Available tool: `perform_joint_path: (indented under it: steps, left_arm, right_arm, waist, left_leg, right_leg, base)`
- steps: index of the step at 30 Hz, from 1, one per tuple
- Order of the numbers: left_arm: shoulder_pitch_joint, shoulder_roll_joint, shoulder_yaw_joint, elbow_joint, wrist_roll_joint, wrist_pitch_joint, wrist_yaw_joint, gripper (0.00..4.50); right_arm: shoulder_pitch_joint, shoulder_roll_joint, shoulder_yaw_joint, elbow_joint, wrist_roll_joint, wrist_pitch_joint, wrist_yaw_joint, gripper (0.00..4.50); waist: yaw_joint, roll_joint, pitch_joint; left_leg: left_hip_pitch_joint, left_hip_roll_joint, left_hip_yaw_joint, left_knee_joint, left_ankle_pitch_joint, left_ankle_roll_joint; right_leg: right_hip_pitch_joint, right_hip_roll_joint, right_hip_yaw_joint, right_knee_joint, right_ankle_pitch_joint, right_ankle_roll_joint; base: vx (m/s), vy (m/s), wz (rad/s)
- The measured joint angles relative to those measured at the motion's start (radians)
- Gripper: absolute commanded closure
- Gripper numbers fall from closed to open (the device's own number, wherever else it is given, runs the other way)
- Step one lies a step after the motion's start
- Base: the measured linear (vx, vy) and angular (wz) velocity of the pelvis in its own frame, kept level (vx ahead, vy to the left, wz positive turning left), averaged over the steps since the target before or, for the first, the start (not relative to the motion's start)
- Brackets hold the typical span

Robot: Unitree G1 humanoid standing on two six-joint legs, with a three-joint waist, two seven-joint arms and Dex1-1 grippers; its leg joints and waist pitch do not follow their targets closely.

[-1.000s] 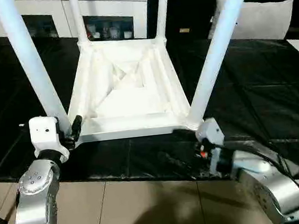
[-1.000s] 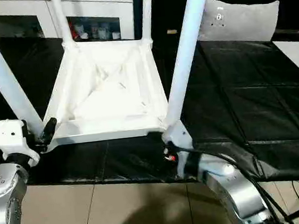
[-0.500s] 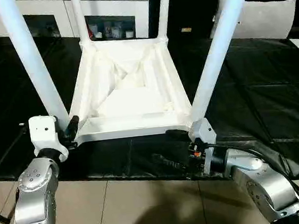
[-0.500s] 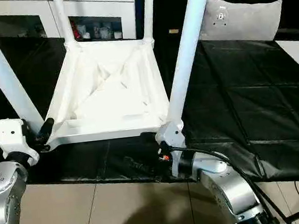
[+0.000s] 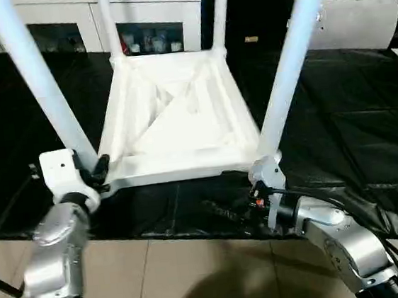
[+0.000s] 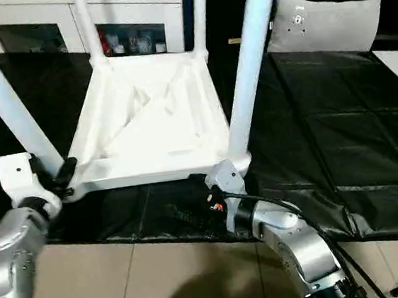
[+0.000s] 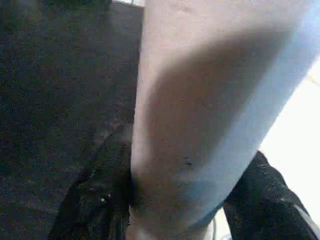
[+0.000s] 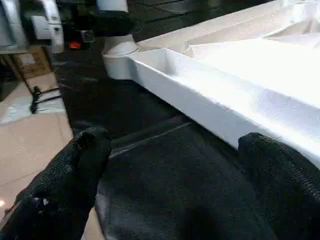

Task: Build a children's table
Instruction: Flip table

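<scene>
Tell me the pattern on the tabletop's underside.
Diagonal white ribs crossing the tabletop's underside, clearest in the left eye view.

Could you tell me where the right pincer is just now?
In the left eye view the right pincer sits open at the table's near right corner, beside the leg standing there, above the black mat.

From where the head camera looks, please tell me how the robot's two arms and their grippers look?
Both forearms are silver metal cylinders with rounded joints. Each wrist carries a white boxy housing. The left gripper has black fingers; the left housing has one small dark dot. Near the right gripper, a small red-orange part and black cables run along the wrist. In the right wrist view, the fingertips look black and coarse.
</scene>
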Motion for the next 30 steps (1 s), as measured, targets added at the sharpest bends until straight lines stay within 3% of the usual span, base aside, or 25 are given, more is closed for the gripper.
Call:
perform_joint_path:
  steps: [3,8,16,21,30]
  left_arm:
    - [0.003,-0.076,0.034,-0.047,-0.106,0.066,0.027,2.46]
    - [0.009,-0.148,0.080,-0.084,-0.243,0.146,0.041,2.46]
    - [0.027,-0.139,0.053,-0.154,-0.248,0.235,0.048,2.46]
    - [0.027,-0.147,0.039,-0.166,-0.249,0.260,0.049,2.46]
    - [0.023,-0.136,0.021,-0.165,-0.250,0.269,0.045,2.46]
  right_arm:
    - [-0.006,0.003,-0.004,0.010,-0.006,-0.004,-0.025,0.00]
    - [-0.015,0.017,-0.033,0.029,-0.009,-0.009,-0.068,0.00]
    - [-0.084,0.136,-0.143,0.126,0.063,-0.052,-0.147,0.00]
    - [-0.152,0.243,-0.214,0.244,0.181,-0.078,-0.126,0.00]
    - [-0.293,0.355,-0.290,0.491,0.222,-0.135,-0.134,0.00]
  waist:
    - [0.000,0.004,-0.002]
    - [0.003,0.000,-0.002]
    - [0.004,-0.003,-0.003]
    - [0.006,-0.001,-0.003]
    - [0.015,-0.001,-0.002]
  left_leg:
    - [0.000,0.000,0.000,-0.002,0.002,0.003]
    - [0.000,0.001,0.000,-0.003,0.003,0.004]
    - [-0.001,0.001,0.000,-0.004,0.004,0.005]
    - [-0.001,0.001,0.000,-0.005,0.004,0.005]
    - [-0.001,0.001,0.001,-0.007,0.006,0.004]
  right_leg:
    - [-0.001,0.000,0.000,0.000,-0.001,0.001]
    - [0.000,0.001,0.000,-0.001,-0.001,0.001]
    - [0.000,0.001,0.001,-0.002,-0.002,0.004]
    - [0.000,0.001,0.001,-0.002,-0.003,0.004]
    - [-0.001,0.001,0.002,-0.001,-0.002,0.003]
  base:
    - [0.000,0.000,0.00]
    - [0.000,0.000,0.00]
    - [0.000,0.000,0.00]
    - [0.000,0.000,0.00]
    - [0.000,0.000,0.00]
